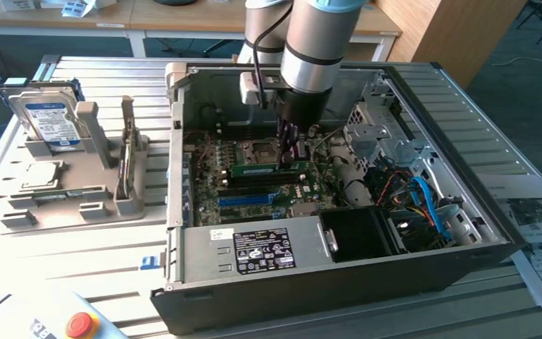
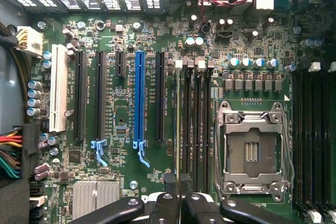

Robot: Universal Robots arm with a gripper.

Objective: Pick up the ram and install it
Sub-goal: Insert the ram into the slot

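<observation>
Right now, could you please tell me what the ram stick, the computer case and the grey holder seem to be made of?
The ram stick: green matte circuit board, probably fibreglass laminate.
The computer case: dull grey sheet metal, judging by thin folded, perforated walls.
The grey holder: matte plastic, likely moulded or printed, with thick blocky ribs.

Slatted metal table [image 1: 92, 254]. Open computer case [image 1: 346, 279] in its middle, reaching toward the near edge. Grey plastic holder [image 1: 101, 210] by the exterior view's left edge. Printed papers [image 1: 539, 233] at the exterior view's right edge. Red-button box [image 1: 82, 325] at the near corner, exterior view's left.
</observation>
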